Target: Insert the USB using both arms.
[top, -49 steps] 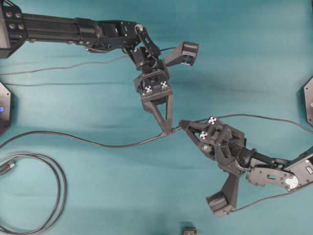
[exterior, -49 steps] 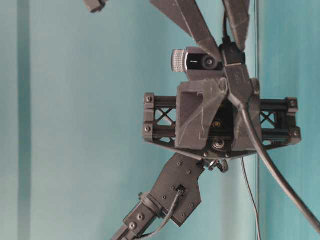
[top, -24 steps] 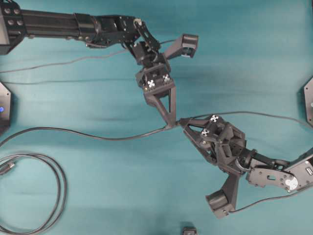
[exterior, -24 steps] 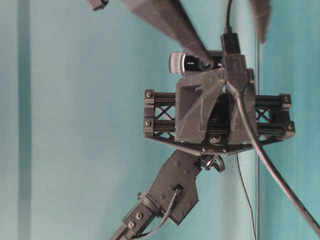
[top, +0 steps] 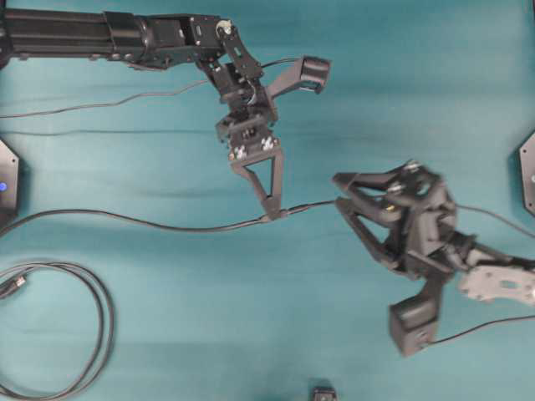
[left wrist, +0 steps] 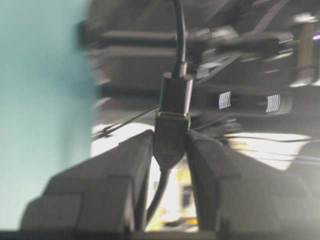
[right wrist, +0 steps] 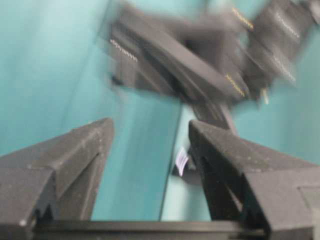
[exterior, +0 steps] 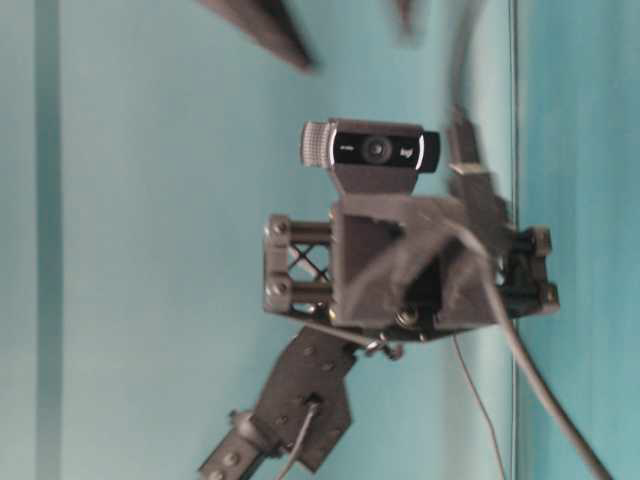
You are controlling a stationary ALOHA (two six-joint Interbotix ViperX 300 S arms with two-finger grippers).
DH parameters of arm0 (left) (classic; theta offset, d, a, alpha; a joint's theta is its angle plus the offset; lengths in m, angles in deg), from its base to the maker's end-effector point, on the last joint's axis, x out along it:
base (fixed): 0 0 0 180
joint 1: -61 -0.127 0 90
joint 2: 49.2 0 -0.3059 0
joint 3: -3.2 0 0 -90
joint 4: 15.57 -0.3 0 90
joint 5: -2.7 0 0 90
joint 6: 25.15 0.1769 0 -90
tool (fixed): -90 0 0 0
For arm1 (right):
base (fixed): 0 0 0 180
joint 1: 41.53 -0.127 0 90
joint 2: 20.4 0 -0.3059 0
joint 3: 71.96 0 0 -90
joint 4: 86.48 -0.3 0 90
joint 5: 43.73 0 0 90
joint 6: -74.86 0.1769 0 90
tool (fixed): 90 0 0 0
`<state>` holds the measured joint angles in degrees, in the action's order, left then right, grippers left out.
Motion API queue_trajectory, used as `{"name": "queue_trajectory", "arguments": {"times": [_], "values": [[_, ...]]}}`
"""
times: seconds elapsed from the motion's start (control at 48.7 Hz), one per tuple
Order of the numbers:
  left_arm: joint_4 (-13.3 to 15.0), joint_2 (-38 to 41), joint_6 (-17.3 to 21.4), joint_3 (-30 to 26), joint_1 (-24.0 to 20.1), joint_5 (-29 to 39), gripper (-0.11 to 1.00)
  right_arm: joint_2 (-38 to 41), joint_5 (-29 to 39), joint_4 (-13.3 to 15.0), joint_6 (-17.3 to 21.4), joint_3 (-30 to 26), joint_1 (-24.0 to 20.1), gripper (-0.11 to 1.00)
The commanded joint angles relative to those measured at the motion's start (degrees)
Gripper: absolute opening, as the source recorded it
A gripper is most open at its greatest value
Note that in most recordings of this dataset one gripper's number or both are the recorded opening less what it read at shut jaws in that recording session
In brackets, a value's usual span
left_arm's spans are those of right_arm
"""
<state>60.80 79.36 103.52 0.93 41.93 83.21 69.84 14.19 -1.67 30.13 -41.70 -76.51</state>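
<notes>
My left gripper [top: 269, 214] points down at mid-table, shut on the thin cable's black socket end [left wrist: 170, 139]. The USB [left wrist: 175, 93] sits pushed into that socket. Only its dark collar and a thin metal line at the joint show. In the overhead view the joined pair [top: 281, 213] hangs at the left fingertips, and the thin cable [top: 134, 222] trails off to the left. My right gripper [top: 336, 190] stands open just right of the joint, off the plug, with the cable passing by its lower finger. Nothing lies between the right fingers [right wrist: 90, 145].
A thicker looped cable [top: 99, 326] lies at the lower left. A small black object [top: 323, 393] sits at the bottom edge. Dark fixtures stand at the left edge [top: 7, 184] and the right edge [top: 527, 171]. Teal table surface surrounds both arms.
The right gripper has opened, let go of the plug and drawn back to the right. The left gripper has shifted slightly up and left, still holding the joined connectors.
</notes>
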Motion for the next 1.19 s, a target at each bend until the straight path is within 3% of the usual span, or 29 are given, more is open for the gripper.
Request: {"name": "queue_trajectory", "arguments": {"times": [0.0, 0.082, 0.267, 0.349, 0.452, 0.74, 0.863, 1.027, 1.171], "values": [[-5.6, -4.0, -1.4, -0.6, -0.3, -3.2, 0.21, -4.0, 1.0, -0.1, 2.3, -0.6, -0.3, 0.69], [-10.5, -4.8, -2.4, -0.9, -1.0, -7.3, 0.21, -6.3, 1.1, -0.1, 6.1, -1.1, -0.4, 0.69], [-17.4, -6.3, -3.0, -1.0, -1.9, -16.8, 0.21, -11.2, 1.3, -0.1, 19.4, -1.3, -0.3, 0.69], [-22.1, -6.9, -3.0, -1.0, -1.8, -20.2, 0.21, -13.4, 2.5, -0.4, 26.4, -0.4, -0.3, 0.69], [-28.3, -7.7, -3.0, -1.0, -1.2, -23.2, 0.21, -15.0, 4.7, -1.8, 32.2, 0.7, -0.3, 0.69], [-43.2, -8.0, -3.3, -0.9, 4.6, -31.3, 0.21, -15.8, 7.2, -10.9, 35.9, 3.3, -0.3, 0.68], [-48.2, -8.0, -4.8, -0.8, 7.6, -34.2, 0.21, -17.2, 8.6, -14.0, 38.8, 3.6, -0.1, 0.68], [-52.1, -7.8, -9.0, 0.2, 9.5, -38.1, 0.21, -21.5, 9.0, -14.9, 44.6, 6.2, 0.1, 0.69], [-55.7, -7.4, -10.9, 1.1, 10.8, -40.4, 0.21, -24.9, 9.1, -15.0, 45.7, 8.0, 0.1, 0.68]]}}
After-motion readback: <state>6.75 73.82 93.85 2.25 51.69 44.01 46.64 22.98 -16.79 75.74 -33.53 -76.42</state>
